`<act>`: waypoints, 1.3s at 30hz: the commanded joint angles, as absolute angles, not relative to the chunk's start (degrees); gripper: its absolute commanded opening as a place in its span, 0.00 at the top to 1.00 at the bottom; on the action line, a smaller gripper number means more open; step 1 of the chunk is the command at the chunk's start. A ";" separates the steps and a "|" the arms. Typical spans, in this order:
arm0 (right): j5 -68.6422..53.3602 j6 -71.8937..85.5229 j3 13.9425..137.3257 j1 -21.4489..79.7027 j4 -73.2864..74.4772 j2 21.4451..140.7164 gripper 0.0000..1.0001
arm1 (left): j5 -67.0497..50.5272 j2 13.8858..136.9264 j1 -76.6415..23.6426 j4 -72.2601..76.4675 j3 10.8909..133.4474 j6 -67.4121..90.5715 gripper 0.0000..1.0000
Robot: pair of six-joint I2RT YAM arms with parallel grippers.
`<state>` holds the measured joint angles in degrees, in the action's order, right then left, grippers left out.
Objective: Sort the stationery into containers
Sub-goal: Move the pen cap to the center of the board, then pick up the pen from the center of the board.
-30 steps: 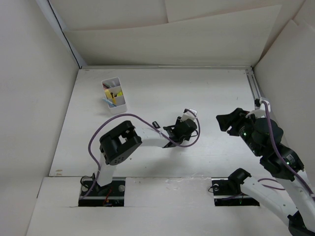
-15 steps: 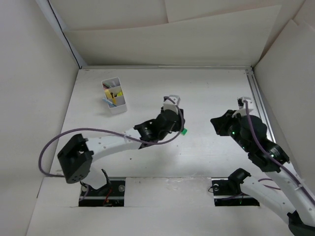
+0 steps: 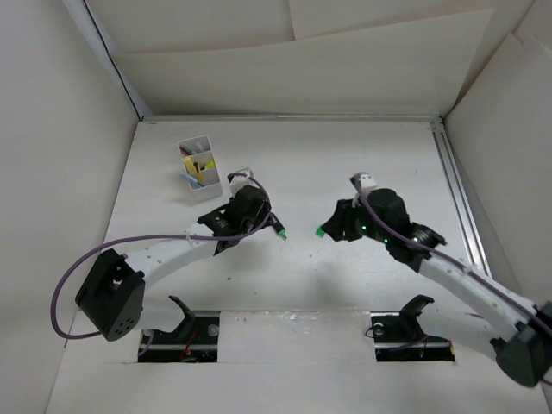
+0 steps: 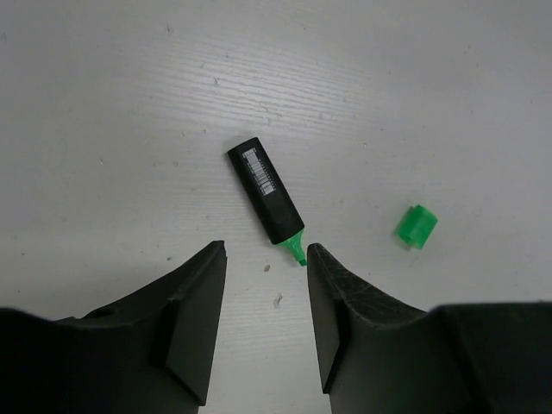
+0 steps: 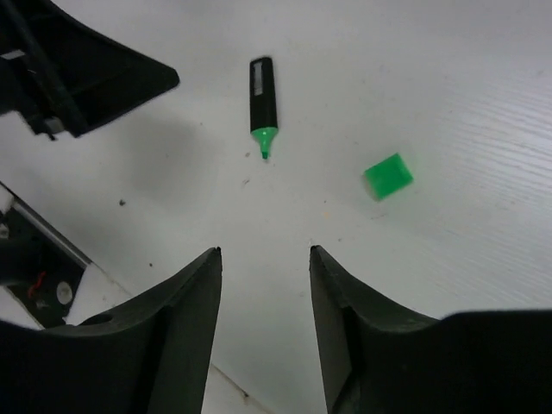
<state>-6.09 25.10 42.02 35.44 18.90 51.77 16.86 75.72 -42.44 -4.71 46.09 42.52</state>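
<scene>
An uncapped green highlighter (image 4: 266, 191) with a black body lies flat on the white table, its green tip (image 4: 296, 248) just ahead of my left gripper (image 4: 266, 250). That gripper is open and holds nothing. The highlighter's loose green cap (image 4: 417, 226) lies to the right of it. My right gripper (image 5: 265, 250) is open and empty, and hovers short of the cap (image 5: 388, 175) and the highlighter (image 5: 263, 93). In the top view the highlighter (image 3: 278, 228) and the cap (image 3: 320, 231) lie between the left gripper (image 3: 263, 220) and the right gripper (image 3: 335, 226). The white container (image 3: 200, 168) holds yellow, red and blue stationery.
White walls close in the table on the left, back and right. A metal rail (image 3: 455, 185) runs along the right edge. The left arm's purple cable (image 3: 129, 246) loops over the near left of the table. Small dark specks dot the table near the highlighter.
The left gripper has swung left from the middle of the table to beside the highlighter. The right arm has reached left from the right side to the green cap.
</scene>
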 commanded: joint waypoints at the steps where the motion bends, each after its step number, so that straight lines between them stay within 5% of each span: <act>1: -11.80 22.59 41.65 39.09 9.50 60.80 0.49 | 15.91 71.55 -42.63 -3.87 44.48 44.56 0.62; 14: 2.10 22.59 55.45 48.60 2.02 91.92 0.38 | 13.01 54.24 -42.63 -4.84 35.69 44.74 0.65; 23: 8.61 22.59 61.08 50.62 -0.17 102.39 0.38 | 14.50 51.50 -42.63 -8.26 34.62 47.02 0.55; 33: 12.22 23.64 64.86 51.15 -0.70 108.63 0.49 | 8.88 48.87 -42.63 -3.17 29.62 48.16 0.55; 39: 12.74 23.64 64.34 51.68 -1.23 108.46 0.76 | 7.74 49.39 -42.63 -3.16 29.62 48.77 0.55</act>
<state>11.70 23.64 63.51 50.78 0.38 108.38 9.37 49.95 -42.54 -5.37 29.69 47.90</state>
